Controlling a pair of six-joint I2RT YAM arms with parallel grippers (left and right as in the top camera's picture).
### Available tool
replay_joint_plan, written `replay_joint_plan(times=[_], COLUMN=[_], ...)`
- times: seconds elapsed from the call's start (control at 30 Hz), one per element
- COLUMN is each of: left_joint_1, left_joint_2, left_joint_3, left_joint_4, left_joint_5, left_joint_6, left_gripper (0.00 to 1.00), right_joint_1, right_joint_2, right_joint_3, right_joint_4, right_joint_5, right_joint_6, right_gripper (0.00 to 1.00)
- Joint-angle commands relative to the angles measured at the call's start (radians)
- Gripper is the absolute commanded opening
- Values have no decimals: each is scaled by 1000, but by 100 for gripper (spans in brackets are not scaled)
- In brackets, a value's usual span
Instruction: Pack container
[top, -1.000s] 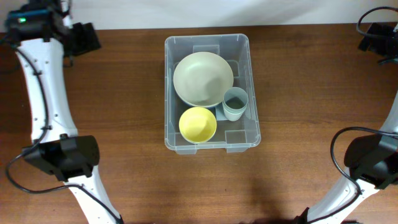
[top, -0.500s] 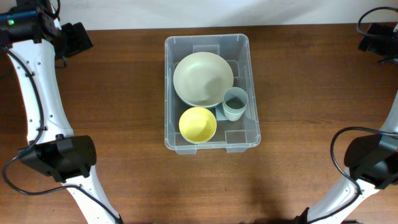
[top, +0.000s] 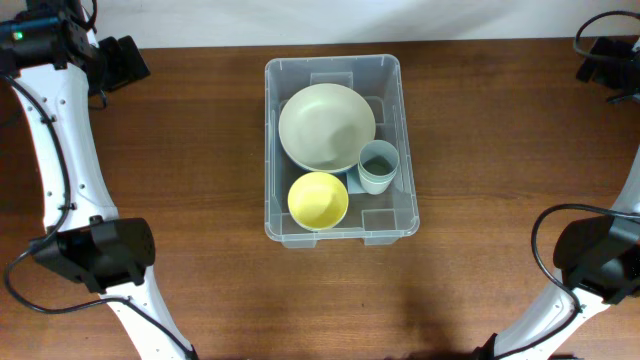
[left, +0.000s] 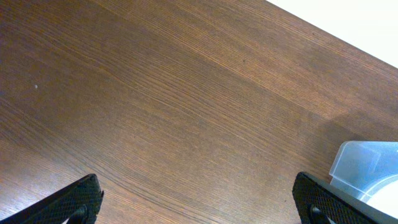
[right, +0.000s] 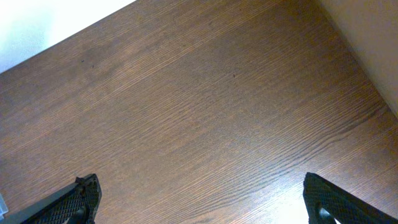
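The clear plastic container (top: 340, 232) sits at the table's middle in the overhead view. Inside it lie a large cream bowl (top: 326, 126), a small yellow bowl (top: 318, 200) and a pale blue-grey cup (top: 379, 166). A corner of the container shows in the left wrist view (left: 364, 163). My left gripper (left: 199, 205) is open and empty over bare wood at the far left corner (top: 120, 60). My right gripper (right: 205, 202) is open and empty over bare wood at the far right corner (top: 600, 60).
The brown wooden table (top: 200, 200) ends at a white back edge (top: 320, 20). Both arms' white links and black bases stand along the left (top: 95, 250) and right (top: 600, 255) sides.
The left arm drew back a little toward the far left corner between the earliest frame and half a second ago. Nothing has moved since.
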Motion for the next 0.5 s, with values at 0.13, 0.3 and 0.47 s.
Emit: replay_joint_plan(times=[0.13, 0.3, 0.47], left_joint_1=[4, 4, 4], left_joint_2=[-6, -6, -6], left_joint_3=[16, 16, 16], left_joint_4=[2, 2, 2], left_joint_5=[11, 11, 11], left_joint_6=[-14, -14, -14], left_gripper=[99, 100, 100], right_joint_1=[-1, -1, 6], right_joint_2=[-8, 2, -6], right_joint_3=[18, 14, 15], right_joint_4=[0, 0, 15], right_joint_5=[8, 8, 58], right_joint_6=[11, 11, 11], right_gripper=[99, 99, 99])
